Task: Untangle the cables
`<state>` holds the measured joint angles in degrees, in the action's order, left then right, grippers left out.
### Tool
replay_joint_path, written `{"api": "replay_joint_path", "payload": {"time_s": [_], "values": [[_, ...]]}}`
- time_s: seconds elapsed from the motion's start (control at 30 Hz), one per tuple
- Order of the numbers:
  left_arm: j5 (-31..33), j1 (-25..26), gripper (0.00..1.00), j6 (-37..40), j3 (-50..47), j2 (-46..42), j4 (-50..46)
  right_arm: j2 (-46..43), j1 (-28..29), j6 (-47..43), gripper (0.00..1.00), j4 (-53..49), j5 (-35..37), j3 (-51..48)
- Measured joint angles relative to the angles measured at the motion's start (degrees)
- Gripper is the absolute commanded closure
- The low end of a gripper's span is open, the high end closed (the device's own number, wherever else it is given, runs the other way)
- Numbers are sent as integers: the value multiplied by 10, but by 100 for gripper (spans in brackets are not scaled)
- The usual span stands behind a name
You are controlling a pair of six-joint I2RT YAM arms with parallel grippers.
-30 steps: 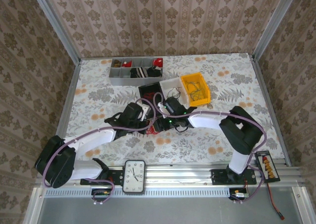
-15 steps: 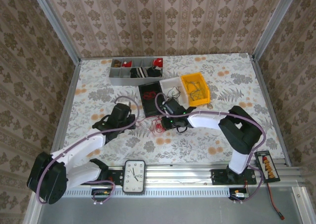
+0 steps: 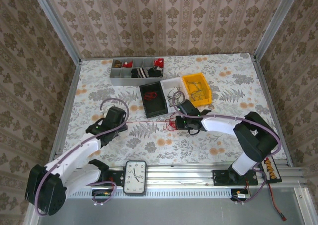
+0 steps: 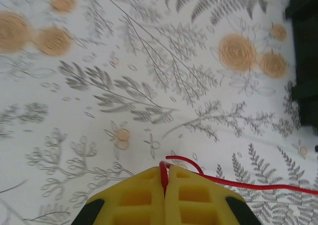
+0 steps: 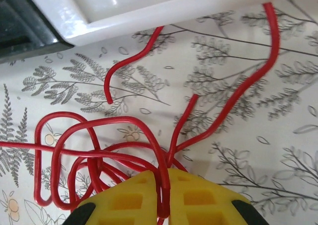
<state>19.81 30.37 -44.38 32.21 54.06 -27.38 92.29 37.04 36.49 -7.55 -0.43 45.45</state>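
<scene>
A single red cable [image 3: 148, 121] is stretched nearly straight over the flowered table between my two grippers. My left gripper [image 3: 120, 119] is shut on its left end. In the left wrist view the yellow fingers [image 4: 141, 195] pinch the cable's end [image 4: 164, 171], and the strand runs off to the right. My right gripper [image 3: 178, 121] is shut on a tangled clump of red cables [image 5: 94, 150] lying on the table. Several loops spread to its left and loose ends [image 5: 233, 96] reach up toward the bins.
Behind the clump stand a black bin [image 3: 143, 102] with red cables inside, a white bin [image 3: 167, 82] with dark wires, and a yellow bin [image 3: 204, 81]. A grey divided tray [image 3: 119, 71] sits at the back. A clock [image 3: 135, 177] lies on the front rail.
My left gripper has drawn back to the left, pulling one red cable out of the clump until it is stretched. My right gripper shifted slightly right and closed on the clump.
</scene>
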Motion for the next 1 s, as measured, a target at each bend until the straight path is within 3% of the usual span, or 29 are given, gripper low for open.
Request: {"api": "replay_joint_path", "payload": {"time_s": [0.2,0.4,0.67,1.0], "values": [[79,-35,100,2,37,-72,-38,-19,-29,33,88,-11,37,-27],[121,-60,100,19,75,-79,-56,-36,-46,65,88,-15,71,-43],[73,-61,100,115,158,-44,9,-46,-52,72,88,-9,77,-55],[17,-42,100,175,201,33,119,-44,-53,72,87,2,77,-58]]}}
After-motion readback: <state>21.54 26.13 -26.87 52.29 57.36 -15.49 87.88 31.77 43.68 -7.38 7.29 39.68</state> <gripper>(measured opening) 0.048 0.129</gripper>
